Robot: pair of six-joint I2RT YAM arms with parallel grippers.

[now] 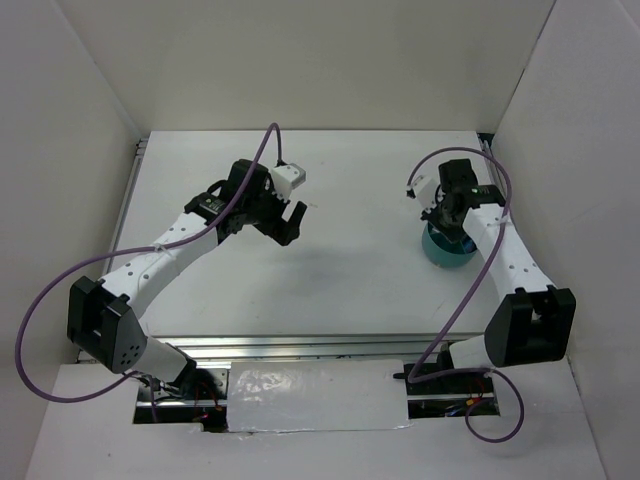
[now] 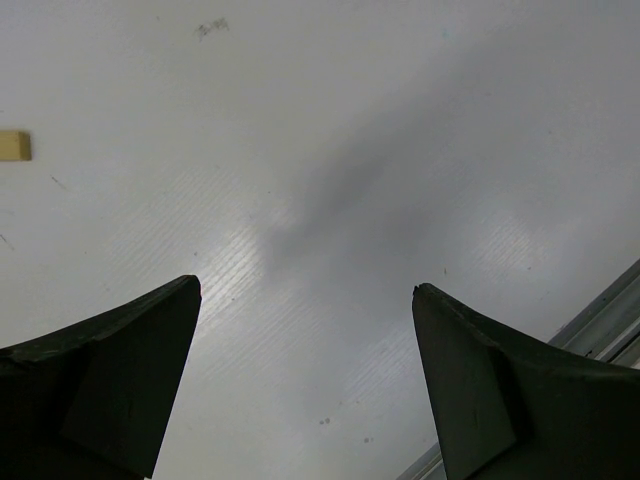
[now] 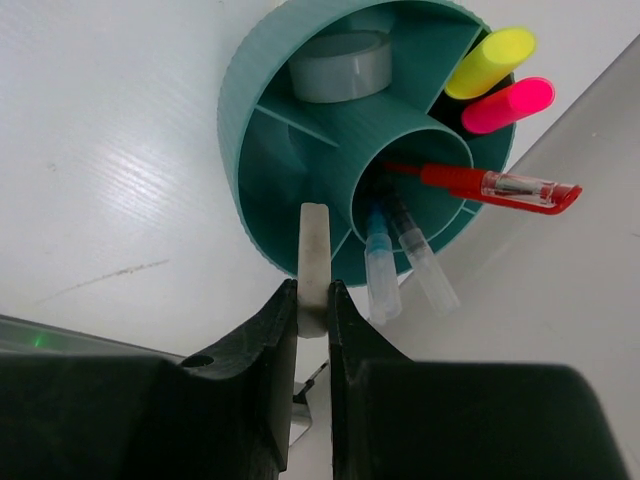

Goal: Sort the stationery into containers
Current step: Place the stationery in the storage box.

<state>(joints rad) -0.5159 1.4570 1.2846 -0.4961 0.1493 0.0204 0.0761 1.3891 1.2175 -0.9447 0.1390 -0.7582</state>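
Near the right wall, the teal cup (image 3: 260, 120) stood on the white table (image 1: 360, 290). The right gripper (image 3: 313, 300) hung at its rim, jaws pinched on a pale grey eraser (image 3: 314, 250) whose far end reached over an outer compartment. A tape ring (image 3: 340, 65), yellow highlighter (image 3: 490, 62), pink highlighter (image 3: 508, 105), red pen (image 3: 490, 187) and two clear pens (image 3: 380, 270) sat in other sections. The left gripper (image 1: 290, 222) hung mid-table, well apart from cup and walls (image 1: 300, 60), jaws spread wide, holding nothing. A tan eraser (image 2: 14, 145) lay at the left edge of its wrist view, and a metal rail (image 2: 600, 315) bordered the table at lower right.
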